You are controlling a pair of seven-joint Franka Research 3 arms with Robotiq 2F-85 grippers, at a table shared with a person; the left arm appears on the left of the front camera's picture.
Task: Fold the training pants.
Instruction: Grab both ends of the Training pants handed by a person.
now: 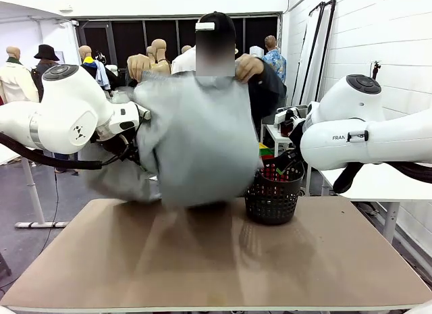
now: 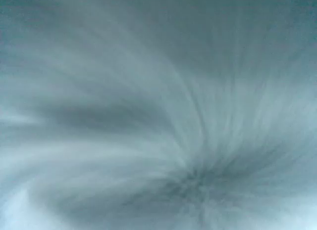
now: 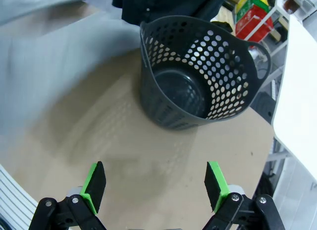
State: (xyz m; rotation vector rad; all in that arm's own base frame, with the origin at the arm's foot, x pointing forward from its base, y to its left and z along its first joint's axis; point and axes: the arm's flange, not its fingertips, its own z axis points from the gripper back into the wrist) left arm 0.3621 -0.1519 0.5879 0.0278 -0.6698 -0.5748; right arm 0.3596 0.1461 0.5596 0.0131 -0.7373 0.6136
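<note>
Closest in, the right jaws are wide apart with nothing between them, green pads (image 3: 94, 185) hanging over bare tabletop (image 1: 216, 267). The left jaws are spread as wide as they go too, and I can't make out anything held in them. The left arm (image 1: 67, 115) comes in from the side with its wrist tucked right against the cloth.

The tabletop is plain brown board with rounded corners and a pale edge, a bit shiny. A black mesh basket (image 1: 273, 196) sits on its far right part, round, full of holes, nothing in it.

Now the training pants (image 1: 199, 145). They're light grey, soft-looking jersey, and way bigger than the basket. They're up in the air over the far side of the tabletop, just left of the basket, hanging like a big rounded sheet. They're smeared with motion, so seams and the waistband are hard to pick out. The lower left part bunches down toward the far edge. In the left wrist view it's a streaky blue-grey blur, super close.

The person at the far side, in a dark top, holds the top edge with one hand (image 1: 140, 65) near each upper corner, the other hand (image 1: 248, 67) on the right.

Further back there's a white side table (image 1: 364, 179) on the right, a white block wall behind it, and dark panels along the back.
</note>
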